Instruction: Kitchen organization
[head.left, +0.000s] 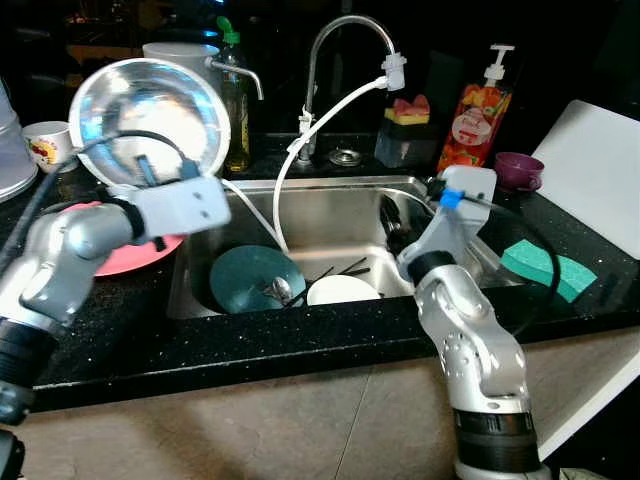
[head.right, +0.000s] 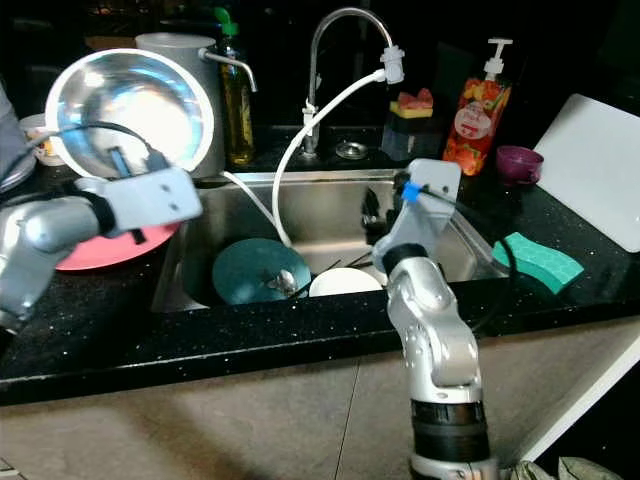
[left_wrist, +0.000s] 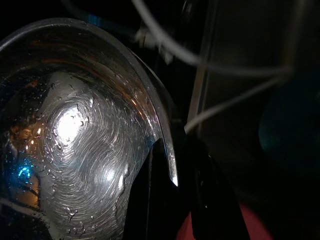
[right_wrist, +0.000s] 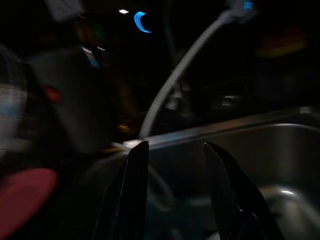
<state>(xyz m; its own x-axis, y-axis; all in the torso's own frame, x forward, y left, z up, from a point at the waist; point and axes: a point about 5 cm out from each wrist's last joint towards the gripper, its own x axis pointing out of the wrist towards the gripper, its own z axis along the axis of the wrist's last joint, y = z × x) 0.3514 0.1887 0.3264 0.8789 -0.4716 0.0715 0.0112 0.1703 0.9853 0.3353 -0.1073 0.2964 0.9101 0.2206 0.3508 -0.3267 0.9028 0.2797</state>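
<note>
A wet steel bowl (head.left: 150, 120) is held up over the counter left of the sink, tilted with its inside facing me. My left gripper (left_wrist: 172, 165) is shut on its rim, one finger on each side of the rim. My right gripper (right_wrist: 172, 150) hangs over the sink's (head.left: 330, 190) right half, open with nothing between its fingers. In the sink lie a dark teal plate (head.left: 255, 278), a spoon (head.left: 280, 290), a white dish (head.left: 342, 290) and some dark utensils (head.left: 392, 218).
A pink plate (head.left: 135, 255) lies on the black counter under the left arm. A faucet (head.left: 340, 60) with a white hose, bottles, a soap dispenser (head.left: 470, 115), a purple cup (head.left: 517, 170), a green sponge (head.left: 545, 265) and a white board (head.left: 600, 170) ring the sink.
</note>
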